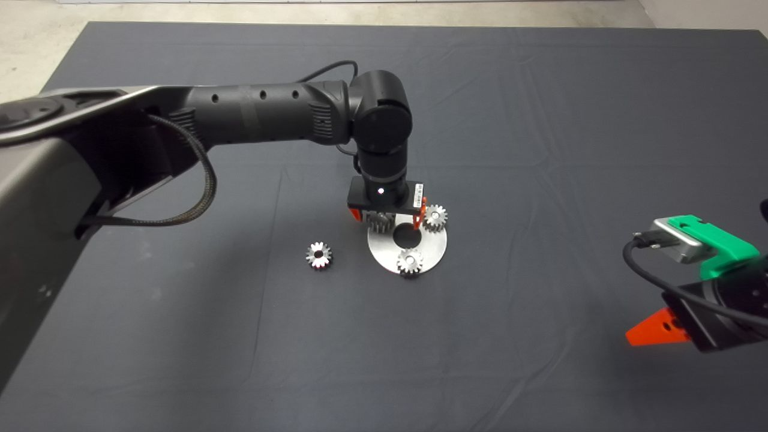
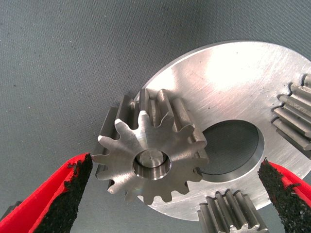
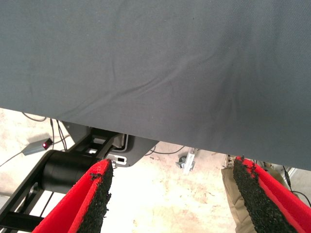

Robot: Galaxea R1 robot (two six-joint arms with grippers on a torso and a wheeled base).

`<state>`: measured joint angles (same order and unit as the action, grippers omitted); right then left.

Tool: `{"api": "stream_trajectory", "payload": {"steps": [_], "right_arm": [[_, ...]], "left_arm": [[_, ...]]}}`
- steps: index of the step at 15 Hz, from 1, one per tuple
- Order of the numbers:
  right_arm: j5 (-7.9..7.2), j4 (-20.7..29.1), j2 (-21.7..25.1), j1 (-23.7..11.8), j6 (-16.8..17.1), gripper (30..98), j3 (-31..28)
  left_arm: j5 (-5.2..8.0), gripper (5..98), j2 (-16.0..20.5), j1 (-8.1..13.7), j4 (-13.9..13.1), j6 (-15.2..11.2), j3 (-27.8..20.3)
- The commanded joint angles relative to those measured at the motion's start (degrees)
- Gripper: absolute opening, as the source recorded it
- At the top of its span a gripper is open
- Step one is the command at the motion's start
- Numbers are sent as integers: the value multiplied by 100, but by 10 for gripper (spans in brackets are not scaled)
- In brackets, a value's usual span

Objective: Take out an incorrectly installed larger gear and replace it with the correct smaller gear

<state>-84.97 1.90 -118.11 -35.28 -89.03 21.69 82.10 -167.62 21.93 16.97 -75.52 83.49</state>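
The bench point(image 1: 540, 120) is covered by a dark woven mat, faintly creased. On it a flat round steel plate point(image 1: 435, 252) with a central hole is laid, brushed and shiny. The larger gear point(image 2: 153, 153) is seated on a peg at the plate's edge, between the spread fingers of the left hand point(image 2: 175, 194), which touch nothing. It is judged heavy, rigid and slippery; a grip across opposite teeth is advised. The smaller gear point(image 1: 318, 255) is left loose on the mat beside the plate. The right hand point(image 3: 170, 199) is parked at the bench edge, fingers apart.
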Motion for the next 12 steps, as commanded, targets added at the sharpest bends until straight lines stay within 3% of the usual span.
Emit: {"api": "stream_trajectory", "payload": {"steps": [1,12], "right_arm": [[24,-137,-6,-108,8,660,-35],[24,-137,-6,-111,8,660,-35]], "left_arm": [[43,884,-4,101,52,20,-10],[43,930,5,92,140,37,8]]}}
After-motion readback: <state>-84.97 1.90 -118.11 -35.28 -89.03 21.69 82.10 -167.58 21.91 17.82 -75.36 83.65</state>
